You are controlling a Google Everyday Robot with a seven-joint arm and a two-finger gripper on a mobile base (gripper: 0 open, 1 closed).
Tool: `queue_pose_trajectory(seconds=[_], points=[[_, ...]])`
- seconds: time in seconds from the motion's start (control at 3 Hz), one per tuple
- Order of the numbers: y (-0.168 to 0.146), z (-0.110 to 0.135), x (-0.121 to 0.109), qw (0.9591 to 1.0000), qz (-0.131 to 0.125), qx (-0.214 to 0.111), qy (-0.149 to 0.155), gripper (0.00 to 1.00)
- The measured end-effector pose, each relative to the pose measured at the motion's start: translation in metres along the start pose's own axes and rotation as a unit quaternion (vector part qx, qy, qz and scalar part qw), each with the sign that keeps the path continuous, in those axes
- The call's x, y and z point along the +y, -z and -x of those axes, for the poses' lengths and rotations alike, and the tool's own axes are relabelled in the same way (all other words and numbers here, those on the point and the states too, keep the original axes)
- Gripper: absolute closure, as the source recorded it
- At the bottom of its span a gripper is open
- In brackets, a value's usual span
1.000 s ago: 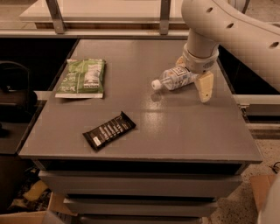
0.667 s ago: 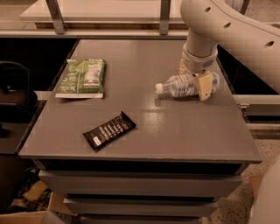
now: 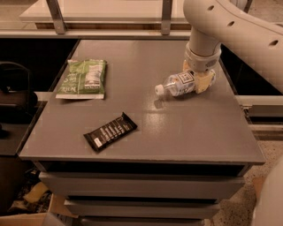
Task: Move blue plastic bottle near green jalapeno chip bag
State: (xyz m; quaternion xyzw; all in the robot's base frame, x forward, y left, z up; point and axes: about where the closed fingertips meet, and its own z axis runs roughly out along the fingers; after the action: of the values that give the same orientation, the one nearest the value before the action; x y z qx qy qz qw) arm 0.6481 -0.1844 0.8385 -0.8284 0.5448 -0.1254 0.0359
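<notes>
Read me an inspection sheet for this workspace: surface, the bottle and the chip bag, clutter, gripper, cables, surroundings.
Surface: grey table top, flat, above drawer-like fronts.
Job's things: blue plastic bottle lying on its side at the right rear, white cap pointing left; green jalapeno chip bag lying flat at the left rear, well apart from the bottle.
Clutter: black candy bar wrapper lying at an angle near the front left, touching neither of the others.
Gripper: gripper at the bottle's base end, shut on it.
Cables: nothing seen.
Surroundings: metal posts behind the table; speckled floor to the right.
</notes>
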Motion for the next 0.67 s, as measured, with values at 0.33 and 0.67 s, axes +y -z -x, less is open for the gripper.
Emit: queue_pose_trajectory(seconds=[0.33,0.67], points=[[0.016,-0.002,-0.009,0.9999,-0.011,-0.005,-0.004,1.00],[0.036,-0.004,-0.018,0.9996,-0.027,-0.010,-0.009,1.00]])
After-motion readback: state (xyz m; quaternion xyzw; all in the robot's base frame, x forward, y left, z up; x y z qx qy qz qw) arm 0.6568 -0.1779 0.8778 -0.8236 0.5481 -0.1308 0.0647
